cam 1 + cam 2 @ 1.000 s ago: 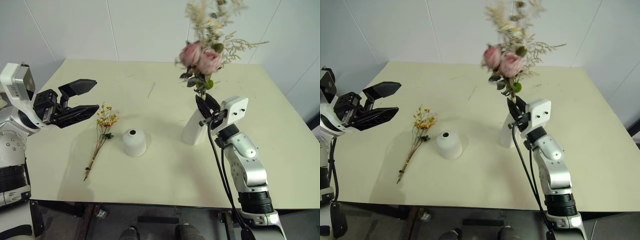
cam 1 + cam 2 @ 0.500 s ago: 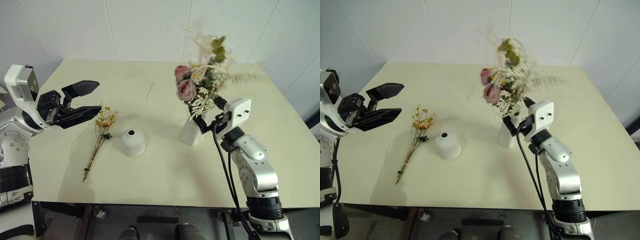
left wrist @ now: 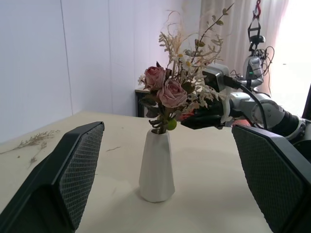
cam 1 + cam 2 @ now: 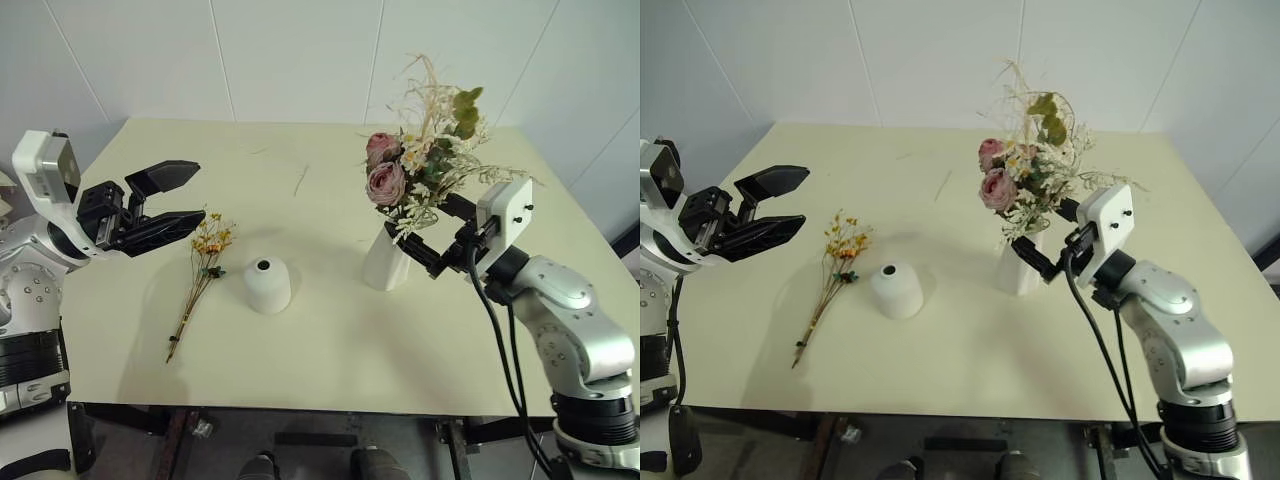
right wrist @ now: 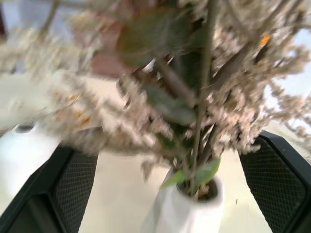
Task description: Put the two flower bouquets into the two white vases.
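Cream table (image 4: 330, 370): carried all the task's things, its near part bare.
Yellow sprig (image 4: 203, 270): lay flat on the table toward the robot's left, brown stems pointing to the near edge, small orange-yellow heads at the far end, just beside the short vase and not touching it.
Sprig handling: judged very light, thin and brittle; best pinched low on the bundled stems, well clear of the flower heads, with a gentle close so nothing snaps.
Short vase (image 4: 267, 285): rounded white dome with a small dark hole on top, standing upright and holding nothing; the narrow hole looked likely to demand a careful, near-vertical entry of the stems.
Left gripper (image 4: 170, 198): hovered above the table beside the sprig's flower end, jaws spread wide, nothing between them.
Tall vase (image 4: 386, 262): tapered white cone, upright, holding the rose bouquet; looked smooth and easy to tip if knocked.
Rose bouquet (image 4: 420, 160): pink roses, green leaves and pale grasses standing in the tall vase, stems down in its mouth; soft and top-heavy by the look of it.
Right gripper (image 4: 432, 232): just beside the tall vase's upper part under the foliage, jaws wide apart and gripping nothing.
Loose twigs (image 4: 300, 181): scattered on the far part of the table.
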Motion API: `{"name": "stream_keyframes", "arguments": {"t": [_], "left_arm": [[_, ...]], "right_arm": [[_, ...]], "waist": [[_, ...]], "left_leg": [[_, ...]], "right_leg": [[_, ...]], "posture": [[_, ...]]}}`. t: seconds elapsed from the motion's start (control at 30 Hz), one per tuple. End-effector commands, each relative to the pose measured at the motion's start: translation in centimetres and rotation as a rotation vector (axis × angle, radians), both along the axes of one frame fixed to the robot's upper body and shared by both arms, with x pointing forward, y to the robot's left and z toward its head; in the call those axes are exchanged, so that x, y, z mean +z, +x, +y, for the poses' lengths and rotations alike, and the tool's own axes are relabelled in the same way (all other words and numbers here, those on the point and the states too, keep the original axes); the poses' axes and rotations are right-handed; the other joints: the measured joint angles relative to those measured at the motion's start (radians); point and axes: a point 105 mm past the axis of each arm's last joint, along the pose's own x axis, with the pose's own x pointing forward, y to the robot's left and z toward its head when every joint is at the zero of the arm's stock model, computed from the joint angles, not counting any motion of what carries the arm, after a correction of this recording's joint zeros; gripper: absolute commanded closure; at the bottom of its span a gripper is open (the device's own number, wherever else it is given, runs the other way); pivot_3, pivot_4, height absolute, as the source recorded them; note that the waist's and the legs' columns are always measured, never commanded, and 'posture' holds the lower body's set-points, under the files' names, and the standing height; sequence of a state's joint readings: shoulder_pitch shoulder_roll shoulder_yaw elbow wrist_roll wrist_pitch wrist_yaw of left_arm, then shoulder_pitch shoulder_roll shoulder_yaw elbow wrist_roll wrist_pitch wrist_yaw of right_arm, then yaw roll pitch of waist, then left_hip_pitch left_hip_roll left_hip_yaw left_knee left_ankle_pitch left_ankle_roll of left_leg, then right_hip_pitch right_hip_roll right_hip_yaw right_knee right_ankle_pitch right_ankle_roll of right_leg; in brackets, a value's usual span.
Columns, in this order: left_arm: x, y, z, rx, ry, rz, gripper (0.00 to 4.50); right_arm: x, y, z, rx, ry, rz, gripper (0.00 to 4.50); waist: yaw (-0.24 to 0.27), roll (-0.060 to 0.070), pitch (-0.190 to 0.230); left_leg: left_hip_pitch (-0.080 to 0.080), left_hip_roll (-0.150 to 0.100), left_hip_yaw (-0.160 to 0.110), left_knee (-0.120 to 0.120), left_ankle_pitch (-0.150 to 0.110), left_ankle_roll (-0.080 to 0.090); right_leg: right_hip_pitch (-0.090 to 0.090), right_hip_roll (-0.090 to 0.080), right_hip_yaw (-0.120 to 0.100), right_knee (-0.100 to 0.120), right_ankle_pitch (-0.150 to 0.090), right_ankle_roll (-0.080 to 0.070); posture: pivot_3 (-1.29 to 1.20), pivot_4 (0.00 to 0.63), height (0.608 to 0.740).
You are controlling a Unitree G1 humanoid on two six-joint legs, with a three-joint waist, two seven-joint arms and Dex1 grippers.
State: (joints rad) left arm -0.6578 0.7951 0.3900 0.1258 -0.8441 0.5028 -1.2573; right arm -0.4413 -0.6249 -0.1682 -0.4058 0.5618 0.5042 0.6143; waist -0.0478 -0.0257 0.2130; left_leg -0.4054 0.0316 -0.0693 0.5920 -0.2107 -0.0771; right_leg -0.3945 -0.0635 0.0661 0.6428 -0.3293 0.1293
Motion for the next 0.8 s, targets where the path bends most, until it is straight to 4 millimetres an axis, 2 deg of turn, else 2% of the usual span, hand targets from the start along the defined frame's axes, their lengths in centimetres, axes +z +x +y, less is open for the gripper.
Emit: {"name": "stream_keyframes", "arguments": {"t": [0.03, 0.27, 0.5, 0.6, 0.8], "left_arm": [[0.2, -0.2, 0.2, 0.031, 0.000, -0.034, 0.00], [-0.2, 0.1, 0.4, 0.080, -0.017, -0.042, 0.00], [-0.9, 0.8, 1.3, 0.246, -0.038, -0.029, 0.00], [-2.3, 1.2, 2.1, 0.404, -0.019, 0.043, 0.00], [-5.2, 1.5, 3.7, 0.661, 0.047, 0.200, 0.00]], "right_arm": [[0.4, -1.3, -1.3, 0.014, -0.080, 0.009, 0.04], [-1.1, -2.9, -3.3, 0.040, -0.199, 0.121, 0.04], [-2.0, -6.8, -2.1, 0.259, -0.256, 0.226, 0.04], [-1.5, -7.9, -1.0, 0.352, -0.238, 0.200, 0.04], [-0.9, -8.7, 0.0, 0.482, -0.237, 0.163, 0.04]], "waist": [[0.004, 0.000, 0.000], [0.014, 0.000, 0.000], [0.017, 0.000, 0.000], [0.016, 0.000, 0.000], [0.019, -0.001, 0.001]], "left_leg": [[0.000, 0.000, 0.000, 0.000, 0.000, 0.000], [0.000, 0.000, 0.000, 0.000, 0.000, 0.001], [0.000, 0.000, 0.000, 0.000, -0.001, 0.001], [0.000, 0.000, 0.001, 0.001, -0.001, 0.001], [0.000, 0.000, 0.001, 0.002, -0.001, 0.000]], "right_leg": [[0.000, 0.000, 0.000, 0.000, 0.000, 0.000], [0.000, 0.000, 0.000, -0.002, 0.000, 0.000], [0.001, 0.000, 0.000, -0.003, 0.000, 0.000], [0.001, 0.000, 0.001, -0.003, 0.000, 0.001], [0.003, 0.000, 0.001, -0.005, 0.001, 0.002]], "posture": [[0.00, 0.150, 0.740], [0.00, 0.150, 0.740], [0.00, 0.150, 0.740], [0.00, 0.150, 0.740], [0.00, 0.150, 0.740]]}}
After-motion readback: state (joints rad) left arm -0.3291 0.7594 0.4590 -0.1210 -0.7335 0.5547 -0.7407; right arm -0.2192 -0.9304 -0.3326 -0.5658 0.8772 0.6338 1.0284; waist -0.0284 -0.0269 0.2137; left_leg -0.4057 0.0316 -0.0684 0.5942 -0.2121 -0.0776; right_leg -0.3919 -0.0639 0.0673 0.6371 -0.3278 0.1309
